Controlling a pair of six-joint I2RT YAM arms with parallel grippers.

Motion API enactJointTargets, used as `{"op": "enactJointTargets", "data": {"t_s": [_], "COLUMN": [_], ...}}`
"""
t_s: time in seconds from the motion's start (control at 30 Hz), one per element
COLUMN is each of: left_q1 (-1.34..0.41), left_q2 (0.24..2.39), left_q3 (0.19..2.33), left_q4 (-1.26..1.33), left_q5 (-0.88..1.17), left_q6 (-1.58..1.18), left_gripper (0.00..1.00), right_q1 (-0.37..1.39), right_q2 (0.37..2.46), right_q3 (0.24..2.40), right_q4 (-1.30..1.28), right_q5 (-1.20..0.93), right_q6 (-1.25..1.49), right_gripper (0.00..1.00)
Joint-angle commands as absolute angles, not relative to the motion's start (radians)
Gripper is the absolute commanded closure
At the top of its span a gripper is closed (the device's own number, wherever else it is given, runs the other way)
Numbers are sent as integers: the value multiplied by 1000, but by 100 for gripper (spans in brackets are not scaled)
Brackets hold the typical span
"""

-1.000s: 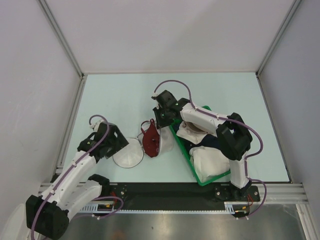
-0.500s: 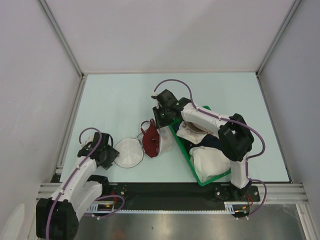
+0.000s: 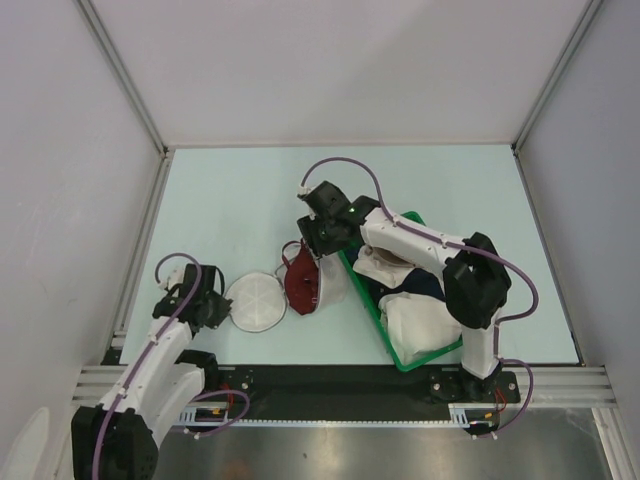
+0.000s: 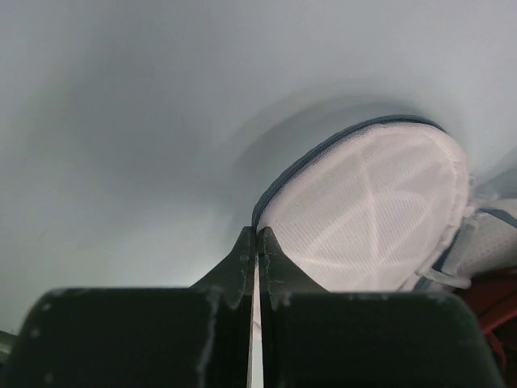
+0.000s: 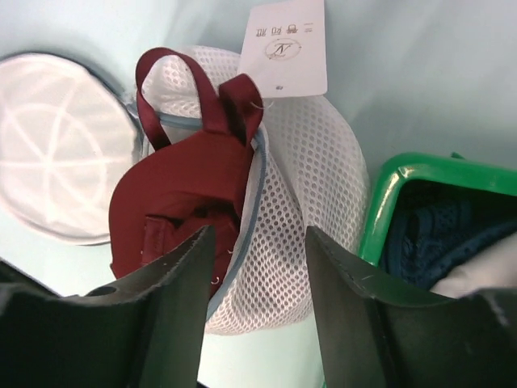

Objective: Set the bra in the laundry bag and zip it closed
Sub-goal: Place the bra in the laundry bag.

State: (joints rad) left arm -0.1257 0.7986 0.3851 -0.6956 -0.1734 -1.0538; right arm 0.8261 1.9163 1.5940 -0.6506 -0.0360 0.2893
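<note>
Bra (image 5: pixel 182 194): dark red, bunched at the mouth of one half of the laundry bag (image 5: pixel 307 186), with a strap loop standing up against the white mesh. Much of the fabric shows outside the dark zipper rim. A white tag (image 5: pixel 287 48) lies at the far edge of that half; what it is attached to cannot be told.

Laundry bag: open, not zipped. The half with the bra rests just beside the green basket (image 3: pixel 400 362). The other half lies flat on the surface (image 3: pixel 230 200) to the left, with its inner mesh facing up.

Right jaws: poised above the bra and bag, parted about halfway. The fingers (image 5: pixel 174 307) stand on either side of the bra's edge and the mesh, with nothing clamped between them.

Left jaws: fully closed, low on the surface at the left edge of the flat half. The fingers (image 4: pixel 242 267) meet right at the zipper rim; whether any rim is pinched cannot be told.

Green basket: holds white garments (image 3: pixel 420 320) and a navy garment (image 3: pixel 425 285)
</note>
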Motion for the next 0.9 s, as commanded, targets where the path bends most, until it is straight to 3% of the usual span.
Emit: {"op": "enactJointTargets", "data": {"t_s": [0.0,0.27,0.57,0.87], "left_q1": [-121,-121,-121,-121], "left_q2": [744,707,661,598], "left_q3": [500,597,649,748], "left_q4": [-744,-787,-822,-795], "left_q5": [-203,-146,-92,84], "left_q6": [-989,-905,-830,-710], "left_gripper": [100,100,100,100], "right_q1": [916,986,994,993], "right_q2": [1859,1855,1928,2003], "right_q3": [1712,1568,1444,1469], "right_q4": [-719,-477,-327,-333], "right_q5": [117,-132,-74,204], "right_q6": [215,317,321,452], "right_gripper": [43,54,56,57]}}
